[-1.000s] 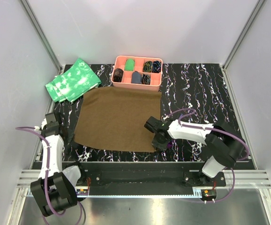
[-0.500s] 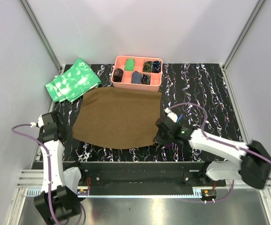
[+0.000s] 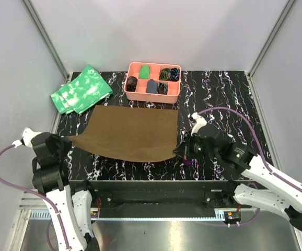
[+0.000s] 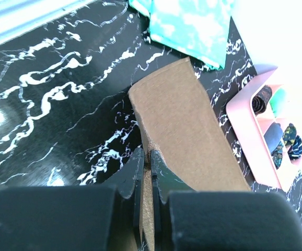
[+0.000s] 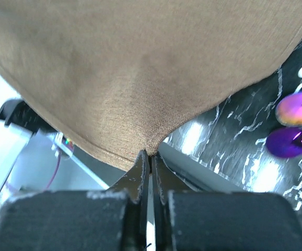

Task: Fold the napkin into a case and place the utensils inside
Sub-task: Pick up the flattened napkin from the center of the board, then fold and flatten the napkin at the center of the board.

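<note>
The plain brown square cloth napkin [image 3: 132, 133] is pinched at its near-left corner by the left gripper [image 4: 146, 163] and at its near-right corner by the right gripper [image 5: 150, 157], both closed tight. Its near edge is held above the black white-veined tabletop [image 3: 224, 94].

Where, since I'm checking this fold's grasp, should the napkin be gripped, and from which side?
At its two near corners, pinched edge-on from the outer sides, as the left gripper and right gripper do. The napkin is limp and wide, far edge by the pink tray; corner holds likely keep it spread.
</note>
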You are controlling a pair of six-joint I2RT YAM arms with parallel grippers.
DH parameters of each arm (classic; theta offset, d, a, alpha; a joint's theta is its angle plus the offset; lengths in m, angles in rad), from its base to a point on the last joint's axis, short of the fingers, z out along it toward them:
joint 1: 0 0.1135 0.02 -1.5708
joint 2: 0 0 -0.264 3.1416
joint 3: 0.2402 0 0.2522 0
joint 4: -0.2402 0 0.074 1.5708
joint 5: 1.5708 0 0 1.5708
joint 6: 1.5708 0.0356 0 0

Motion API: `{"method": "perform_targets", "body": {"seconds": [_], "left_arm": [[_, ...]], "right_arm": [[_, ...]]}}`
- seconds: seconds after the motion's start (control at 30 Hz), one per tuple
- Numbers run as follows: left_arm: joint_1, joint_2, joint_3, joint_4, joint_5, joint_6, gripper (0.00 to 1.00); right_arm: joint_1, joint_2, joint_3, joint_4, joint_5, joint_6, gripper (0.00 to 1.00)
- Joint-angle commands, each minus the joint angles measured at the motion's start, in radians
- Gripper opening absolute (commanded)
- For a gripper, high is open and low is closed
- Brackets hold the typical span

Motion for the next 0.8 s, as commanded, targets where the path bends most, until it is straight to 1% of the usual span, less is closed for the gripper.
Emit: {"method": "perform_targets", "body": {"seconds": [0.0, 0.2, 0.3, 0.37, 0.4, 0.43, 0.47, 0.5, 0.53, 0.57, 0.6, 0.67, 0.7, 0.73, 0.77], "left_arm": [[-0.001, -0.039, 0.059, -0.064, -0.056, 0.033, 0.0], [-0.001, -0.051, 0.071, -0.091, -0.062, 0.037, 0.0], [-0.001, -0.029, 0.124, -0.083, -0.062, 0.037, 0.0], [-0.001, 0.0, 0.199, -0.066, -0.05, 0.04, 0.0], [0.001, 0.012, 0.268, -0.064, -0.048, 0.042, 0.0], [0.001, 0.036, 0.307, -0.063, -0.05, 0.045, 0.0], [-0.001, 0.049, 0.348, -0.061, -0.051, 0.053, 0.0], [0.001, 0.06, 0.437, -0.06, -0.065, 0.057, 0.0], [-0.001, 0.079, 0.482, -0.054, -0.071, 0.065, 0.0], [-0.001, 0.09, 0.528, -0.052, -0.074, 0.086, 0.0], [-0.001, 0.101, 0.625, -0.049, -0.085, 0.095, 0.0], [-0.001, 0.132, 0.722, -0.051, -0.091, 0.12, 0.0], [-0.001, 0.141, 0.812, -0.052, -0.097, 0.128, 0.0], [-0.002, 0.156, 0.856, -0.064, -0.105, 0.132, 0.0], [-0.007, 0.162, 0.894, -0.067, -0.114, 0.138, 0.0]], "right_arm": [[0.007, -0.068, -0.028, -0.074, -0.101, 0.001, 0.0], [0.007, -0.151, -0.034, -0.111, -0.107, 0.021, 0.0], [0.008, -0.167, 0.02, -0.138, -0.102, -0.013, 0.0], [0.007, -0.162, 0.098, -0.164, -0.099, -0.056, 0.0], [0.008, -0.159, 0.13, -0.173, -0.101, -0.091, 0.0], [0.007, -0.153, 0.197, -0.18, -0.108, -0.113, 0.0], [0.007, -0.139, 0.233, -0.198, -0.133, -0.134, 0.0], [0.005, -0.133, 0.265, -0.203, -0.153, -0.183, 0.0], [0.007, -0.125, 0.332, -0.209, -0.195, -0.209, 0.0], [0.008, -0.124, 0.365, -0.215, -0.222, -0.234, 0.0], [0.007, -0.121, 0.397, -0.218, -0.249, -0.281, 0.0], [0.007, -0.11, 0.5, -0.239, -0.329, -0.318, 0.0], [0.005, -0.105, 0.536, -0.25, -0.347, -0.347, 0.0], [0.007, -0.101, 0.607, -0.258, -0.384, -0.36, 0.0], [0.007, -0.098, 0.641, -0.267, -0.398, -0.366, 0.0]]}}
